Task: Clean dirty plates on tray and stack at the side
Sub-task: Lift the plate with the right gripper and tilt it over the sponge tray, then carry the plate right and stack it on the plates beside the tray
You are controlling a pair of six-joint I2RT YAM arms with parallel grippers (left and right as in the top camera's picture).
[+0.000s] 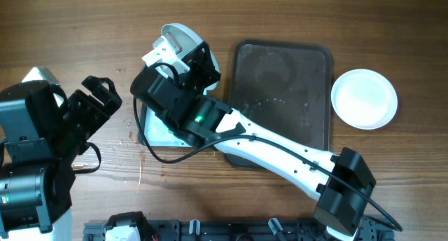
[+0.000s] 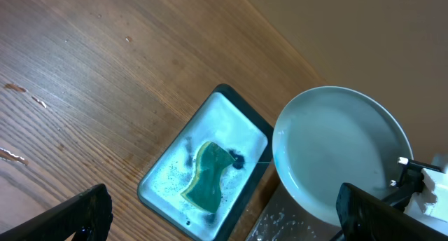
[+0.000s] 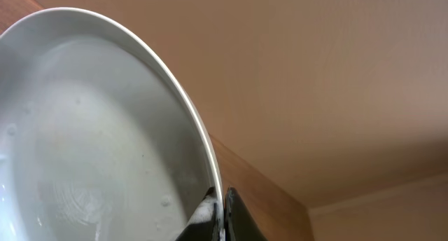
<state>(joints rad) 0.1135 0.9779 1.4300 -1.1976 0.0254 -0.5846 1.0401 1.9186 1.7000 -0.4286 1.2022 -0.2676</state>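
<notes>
at the rim of the plate (image 3: 84, 129), the right pincer (image 3: 220, 202) is clamped tight.

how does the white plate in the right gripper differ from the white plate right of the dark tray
The held white plate is tilted, clamped at its rim by the right gripper; the other white plate lies flat on the wooden table, untouched. The held one is left of the dark tray, the other right. Both are round.
</notes>
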